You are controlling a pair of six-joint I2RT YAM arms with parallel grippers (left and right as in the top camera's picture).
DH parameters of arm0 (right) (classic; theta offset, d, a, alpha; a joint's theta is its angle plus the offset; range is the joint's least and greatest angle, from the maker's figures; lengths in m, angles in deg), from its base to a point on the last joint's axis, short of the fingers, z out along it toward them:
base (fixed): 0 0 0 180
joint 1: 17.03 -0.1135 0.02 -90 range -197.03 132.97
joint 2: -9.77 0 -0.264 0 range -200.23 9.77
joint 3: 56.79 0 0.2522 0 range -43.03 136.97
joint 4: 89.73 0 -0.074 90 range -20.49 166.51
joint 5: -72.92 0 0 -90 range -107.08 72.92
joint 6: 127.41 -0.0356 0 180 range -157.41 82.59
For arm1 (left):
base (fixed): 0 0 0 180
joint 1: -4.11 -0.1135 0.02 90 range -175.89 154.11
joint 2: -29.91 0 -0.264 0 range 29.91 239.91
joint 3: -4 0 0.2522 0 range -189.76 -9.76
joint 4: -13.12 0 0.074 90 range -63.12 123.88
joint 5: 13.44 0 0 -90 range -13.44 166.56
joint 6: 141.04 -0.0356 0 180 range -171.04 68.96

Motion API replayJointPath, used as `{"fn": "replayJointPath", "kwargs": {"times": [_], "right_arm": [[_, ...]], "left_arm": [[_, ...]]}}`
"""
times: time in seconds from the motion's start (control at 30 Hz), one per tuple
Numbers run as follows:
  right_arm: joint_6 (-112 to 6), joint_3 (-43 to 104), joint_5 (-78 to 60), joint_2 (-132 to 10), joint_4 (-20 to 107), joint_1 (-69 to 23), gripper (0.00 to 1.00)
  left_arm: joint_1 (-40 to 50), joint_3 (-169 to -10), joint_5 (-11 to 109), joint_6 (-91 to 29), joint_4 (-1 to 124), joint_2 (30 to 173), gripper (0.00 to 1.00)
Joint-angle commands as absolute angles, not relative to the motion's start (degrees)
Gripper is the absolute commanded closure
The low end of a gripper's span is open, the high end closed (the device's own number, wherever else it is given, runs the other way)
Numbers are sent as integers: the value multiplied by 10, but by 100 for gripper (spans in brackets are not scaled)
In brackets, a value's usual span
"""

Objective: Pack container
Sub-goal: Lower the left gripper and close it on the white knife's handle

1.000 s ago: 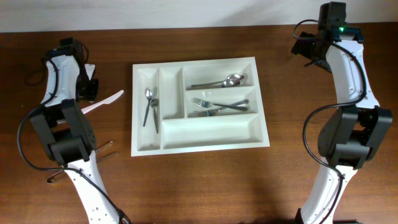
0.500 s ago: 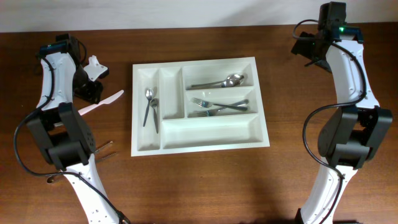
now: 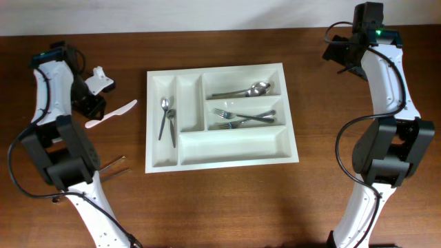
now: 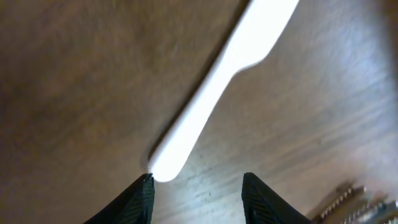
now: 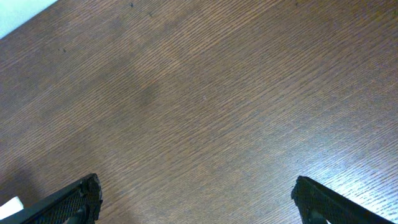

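Note:
The container (image 3: 234,146) is a white five-compartment tray in the middle of the table. It holds two spoons (image 3: 166,117) in a narrow left slot, spoons (image 3: 249,90) in the top long slot and forks (image 3: 241,118) in the middle one. A white plastic knife (image 3: 111,114) lies on the table left of the tray; it also shows in the left wrist view (image 4: 217,81). My left gripper (image 3: 91,107) (image 4: 199,190) is open and empty, just over the knife's handle end. My right gripper (image 3: 340,54) (image 5: 199,199) is open and empty over bare wood at the far right.
A metal fork (image 3: 114,165) lies by the left arm's base, and metal cutlery shows at the lower right edge of the left wrist view (image 4: 351,199). The tray's bottom long slot (image 3: 234,141) and second narrow slot (image 3: 187,103) hold nothing.
My left arm has swung to the left, and its gripper has turned while staying over about the same spot. The knife and the right arm have not moved.

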State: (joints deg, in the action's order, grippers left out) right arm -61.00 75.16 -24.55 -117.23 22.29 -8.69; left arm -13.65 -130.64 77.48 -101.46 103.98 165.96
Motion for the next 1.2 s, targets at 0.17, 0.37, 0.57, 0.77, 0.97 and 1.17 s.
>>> {"fn": "replayJointPath", "kwargs": {"times": [0.17, 0.37, 0.57, 0.77, 0.97, 1.17], "right_arm": [[-611, 761, -246, -1180, 223, -87, 1], [-611, 761, -246, -1180, 223, -87, 1], [-611, 761, -246, -1180, 223, -87, 0], [-611, 761, -246, -1180, 223, -86, 1], [-611, 761, -246, -1180, 223, -87, 1], [-611, 761, -246, -1180, 223, -87, 1]], "left_arm": [[-174, -1299, 713, -1072, 1057, 1643, 52], [-179, -1269, 714, -1085, 1033, 1643, 50], [-179, -1248, 714, -1099, 1005, 1643, 49], [-179, -1244, 718, -1115, 968, 1643, 50], [-179, -1243, 718, -1125, 948, 1643, 50], [-179, -1242, 718, -1125, 950, 1643, 50]]}}
